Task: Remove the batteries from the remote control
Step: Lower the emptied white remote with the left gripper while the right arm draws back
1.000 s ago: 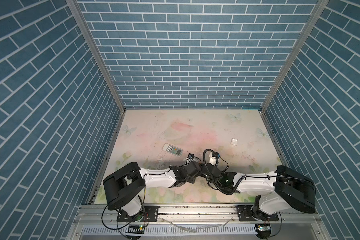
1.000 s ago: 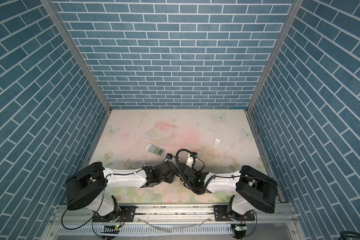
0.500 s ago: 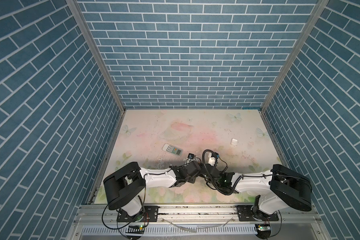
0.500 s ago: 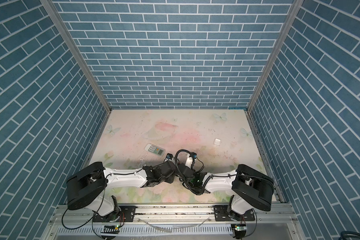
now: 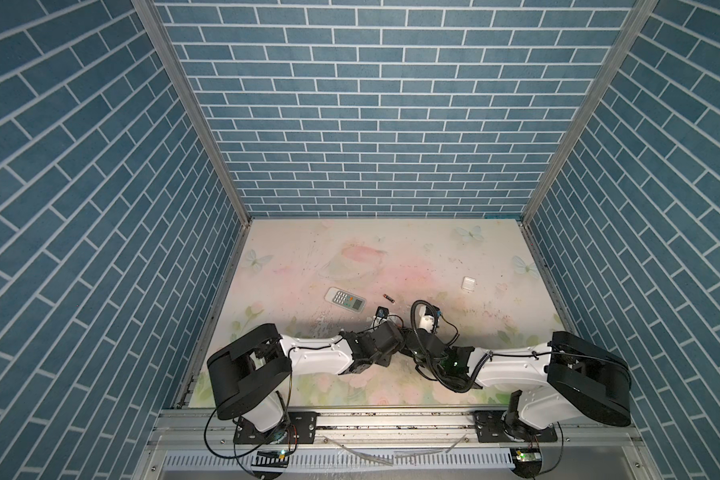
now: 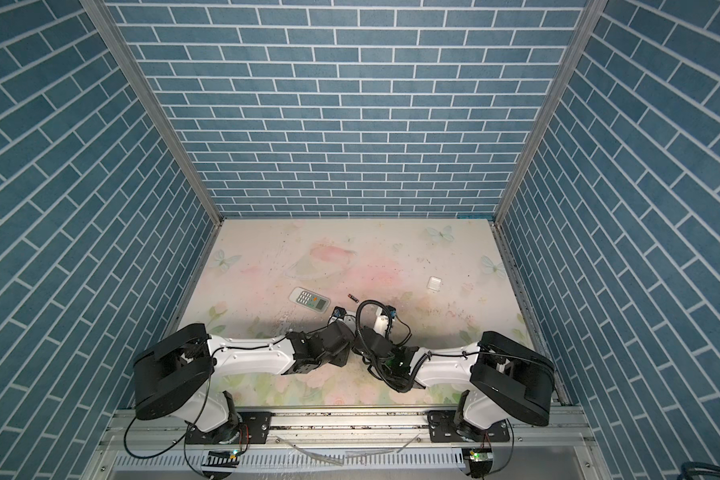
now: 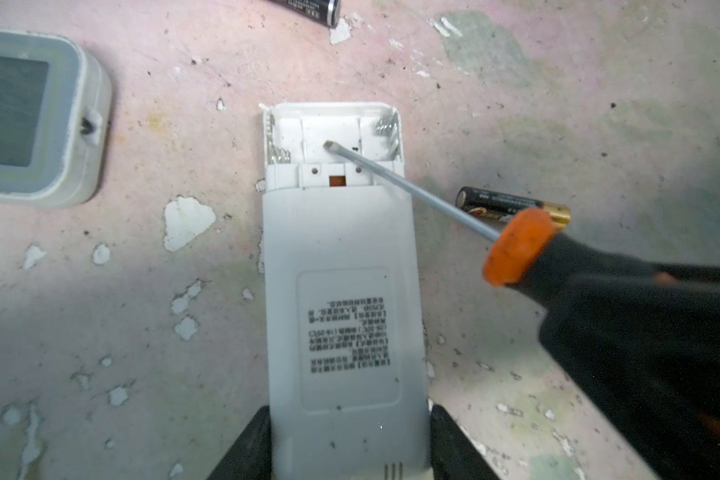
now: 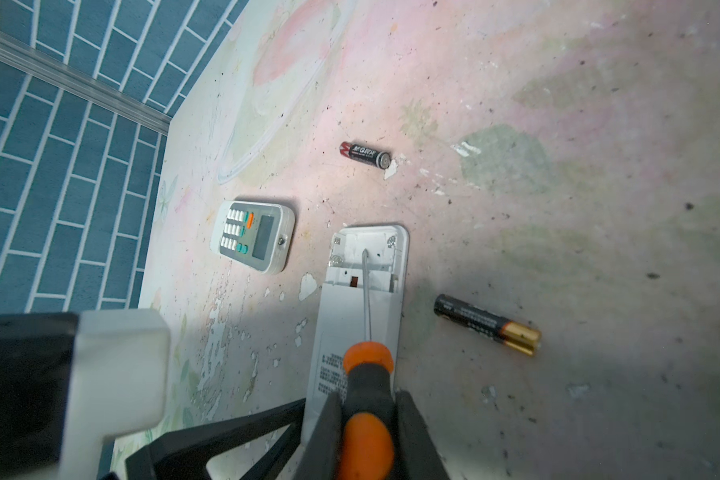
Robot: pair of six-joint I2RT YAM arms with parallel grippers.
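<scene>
Blue brick-pattern walls box in a worn floral counter [image 5: 433, 257], where a spare remote [image 8: 252, 236] lies face up toward the left edge. Next to it, the left gripper [image 7: 350, 440] clamps the tail of the white remote control [image 7: 341, 266]. The remote control lies back up, its battery bay [image 7: 333, 137] open and showing only springs. The right gripper [image 8: 368, 424] is clenched on an orange-and-black screwdriver [image 8: 366, 361], whose blade tip rests in the bare bay. A gold-banded battery [image 8: 487, 324] lies just beside the remote control, on the side away from the spare. A red-and-black battery [image 8: 365, 154] sits farther toward the back edge. With the bay apparently cleared, the blade is best lifted out along its own shaft, clear of the springs, against a firm clamp. Both arms reach low from the front edge, forearms near level, wrists almost meeting mid-counter.
</scene>
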